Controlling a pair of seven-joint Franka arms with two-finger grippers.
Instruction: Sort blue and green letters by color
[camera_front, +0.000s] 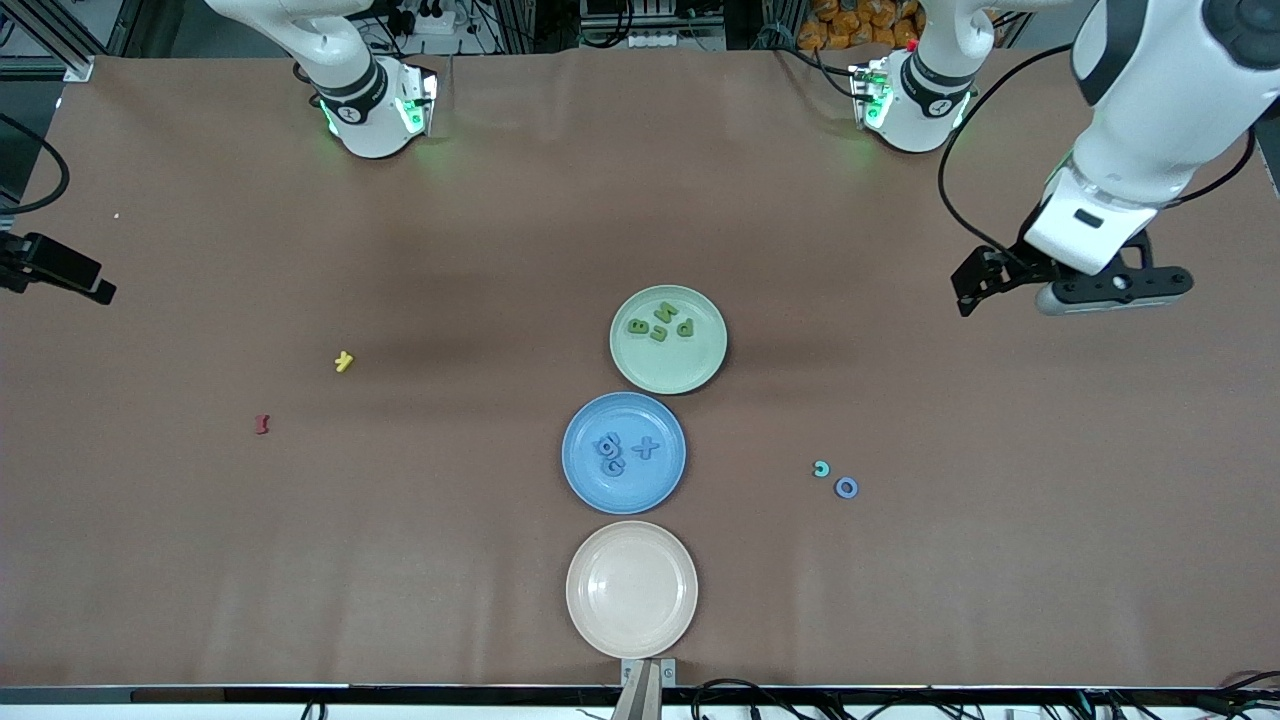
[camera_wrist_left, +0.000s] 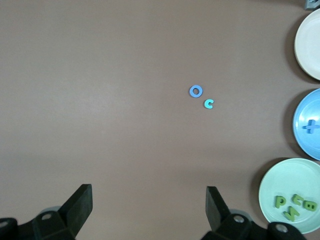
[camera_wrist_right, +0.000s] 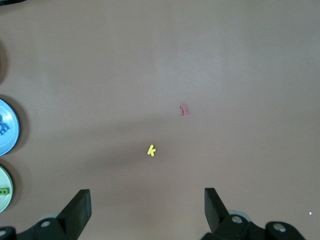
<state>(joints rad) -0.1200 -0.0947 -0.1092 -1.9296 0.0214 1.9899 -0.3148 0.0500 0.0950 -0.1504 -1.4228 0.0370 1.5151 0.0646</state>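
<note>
While wrist views crop plates, front shows beige plate (camera_front: 632, 590) whole.

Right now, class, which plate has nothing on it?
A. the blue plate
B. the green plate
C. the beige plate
C: the beige plate, nearest the front camera, is bare, while the green plate holds green letters and the blue plate holds blue letters.

Green letters (camera_front: 661, 323) on green plate (camera_front: 700, 372), blue letters (camera_front: 622, 452) on blue plate (camera_front: 640, 495)

Arms were white with black joint bands; bases glowed green. Black cables trailed from the left arm. Fingers (camera_wrist_left: 80, 205) looked black, possibly rubber-padded.
</note>
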